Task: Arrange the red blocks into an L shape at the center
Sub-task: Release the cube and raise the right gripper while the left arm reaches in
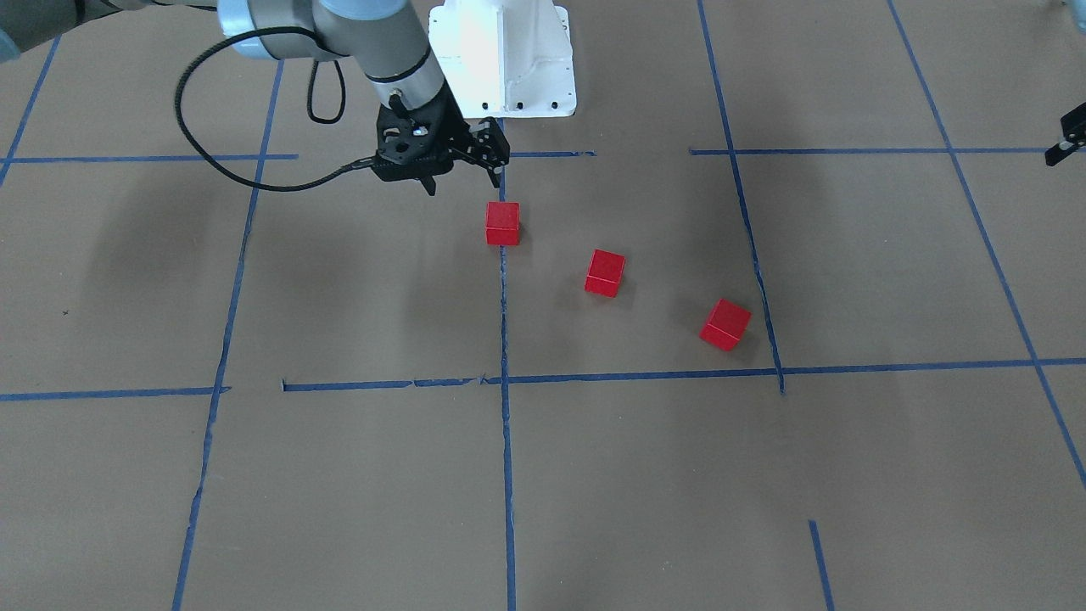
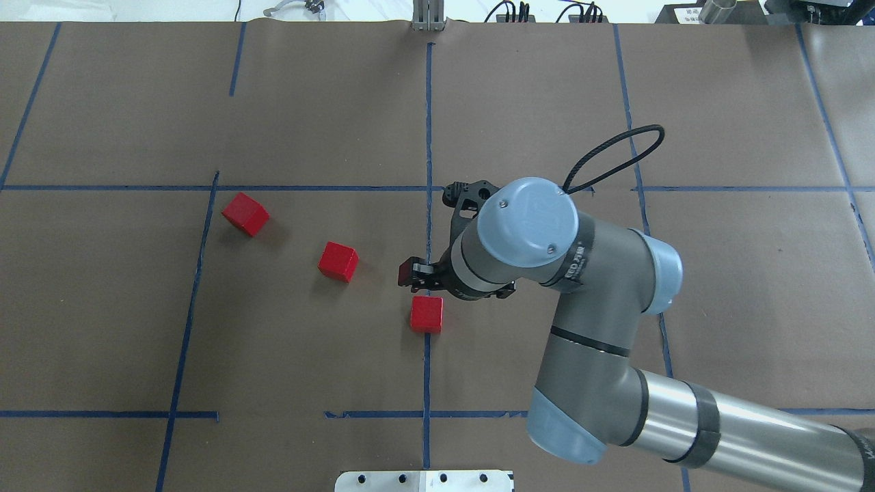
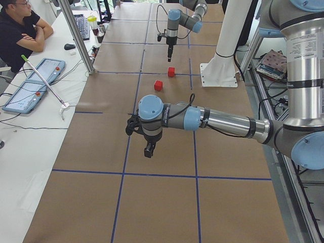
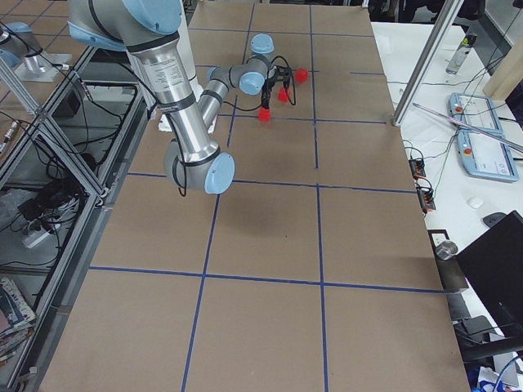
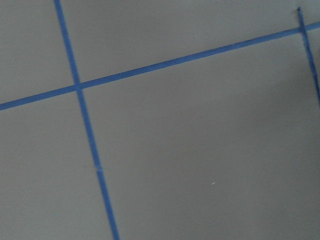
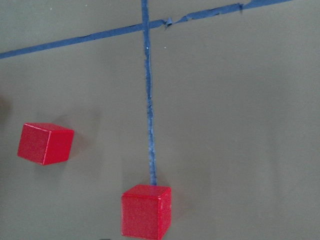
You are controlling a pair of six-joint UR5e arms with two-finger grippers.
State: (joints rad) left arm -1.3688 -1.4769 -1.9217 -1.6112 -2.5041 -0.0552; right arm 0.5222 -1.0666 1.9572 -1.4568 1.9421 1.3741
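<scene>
Three red blocks lie apart in a diagonal row inside the center rectangle (image 2: pixel 547 137). One block (image 2: pixel 426 314) sits on the middle blue tape line, one (image 2: pixel 338 261) lies further left, and one (image 2: pixel 245 213) is near the rectangle's left border. They also show in the front view (image 1: pixel 502 223) (image 1: pixel 605 272) (image 1: pixel 725 324). My right gripper (image 1: pixel 462 176) hangs open and empty just above and beside the block on the line. The right wrist view shows that block (image 6: pixel 145 212) and the middle one (image 6: pixel 45 144). My left gripper (image 1: pixel 1067 142) is far off at the table's side; I cannot tell whether it is open or shut.
The white robot base (image 1: pixel 505 55) stands at the table's edge behind the right gripper. The right arm's cable (image 2: pixel 615 147) loops over the center's right half. Blue tape lines (image 5: pixel 85 125) split the brown paper into cells. An operator (image 3: pixel 20 30) sits beside the table.
</scene>
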